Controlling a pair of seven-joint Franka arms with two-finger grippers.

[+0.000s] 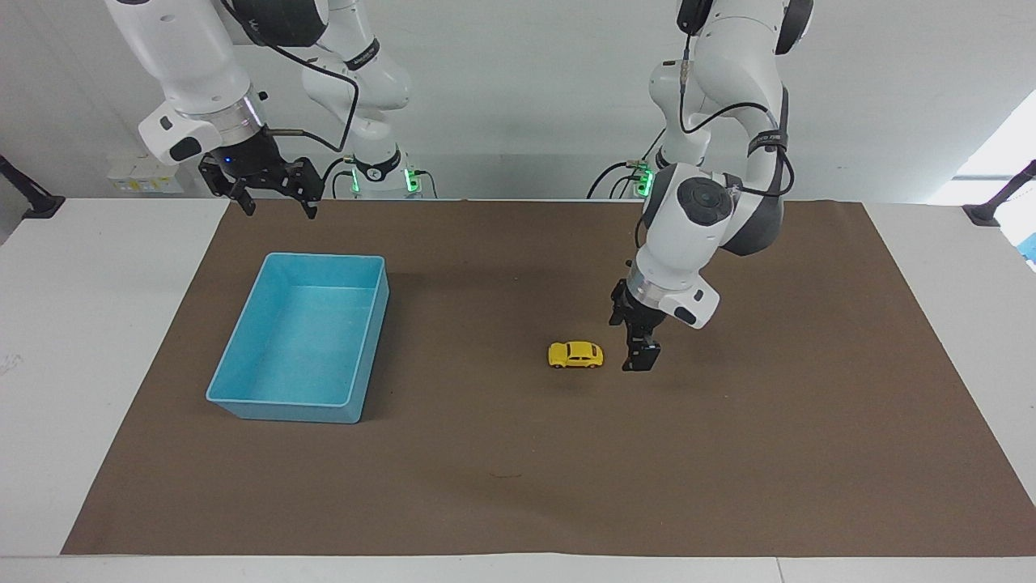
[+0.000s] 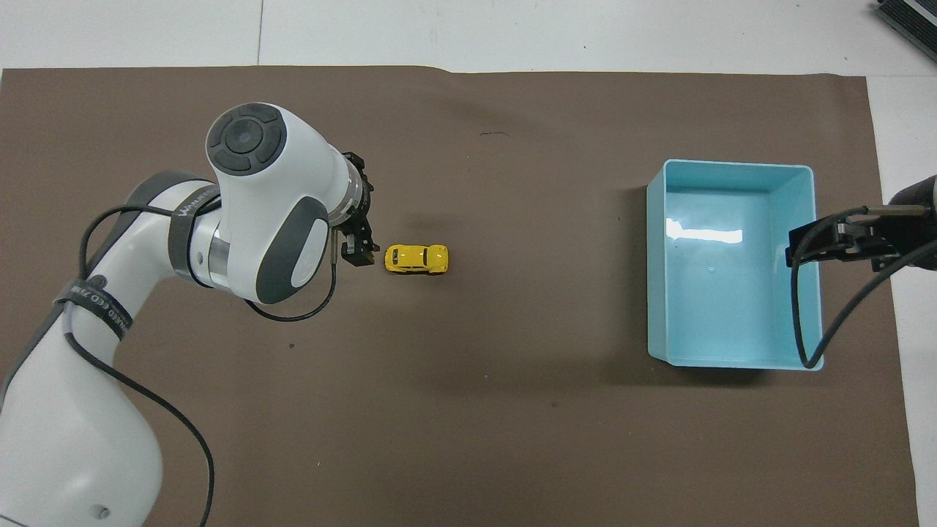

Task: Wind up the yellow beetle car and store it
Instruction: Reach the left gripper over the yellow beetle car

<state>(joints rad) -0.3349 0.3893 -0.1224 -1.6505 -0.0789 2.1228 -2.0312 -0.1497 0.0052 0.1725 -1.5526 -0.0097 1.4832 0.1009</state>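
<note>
The yellow beetle car [image 1: 575,355] sat on its wheels on the brown mat [image 1: 518,486], in the middle of the desk [image 1: 81,324]. The left pincer [image 1: 639,356] hung low just beside it, not touching, wide open and holding nothing. The blue tray [image 1: 243,356] lay toward the right arm's end. The right pincer [image 1: 271,198] waited up high, open and empty
</note>
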